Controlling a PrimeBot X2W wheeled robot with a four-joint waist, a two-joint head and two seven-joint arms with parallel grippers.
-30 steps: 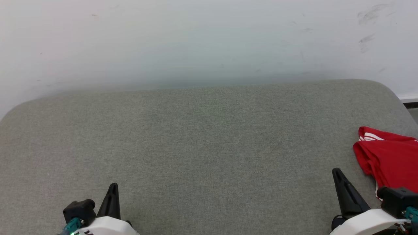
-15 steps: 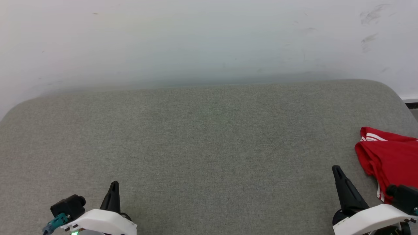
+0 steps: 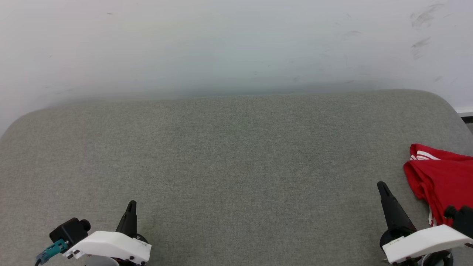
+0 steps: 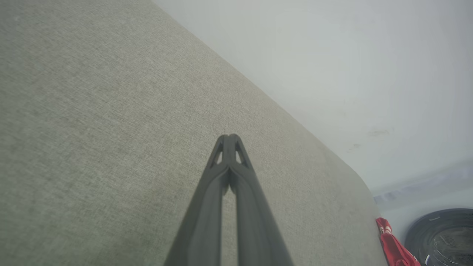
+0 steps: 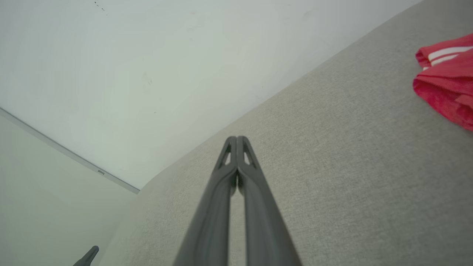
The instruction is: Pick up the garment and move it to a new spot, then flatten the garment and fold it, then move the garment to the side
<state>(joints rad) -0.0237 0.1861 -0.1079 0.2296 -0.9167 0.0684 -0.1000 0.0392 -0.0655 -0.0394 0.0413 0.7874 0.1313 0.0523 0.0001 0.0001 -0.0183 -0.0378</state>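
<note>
- Grey woven fabric covers a wide cushion point(image 3: 236, 166) with rounded corners. It fills the lower two thirds of the head view, and a pale wall point(image 3: 221, 44) with faint scuffs rises behind it.
- The garment point(image 3: 439, 177), bright red with white stripes, lies bunched at the right edge of the frame, just below mid-height. It rests on the cushion's right end and is partly cut off by the frame.
- The left gripper point(image 3: 131, 207) is at the lower left, over bare cushion. In the left wrist view its two dark fingers point(image 4: 208, 207) meet at the tips with nothing between them.
- The right gripper point(image 3: 380, 186) is at the lower right, just left of the garment and not touching it. In the right wrist view its fingers point(image 5: 216, 207) also meet at the tips, empty, and the garment lies at that frame's upper right.
</note>
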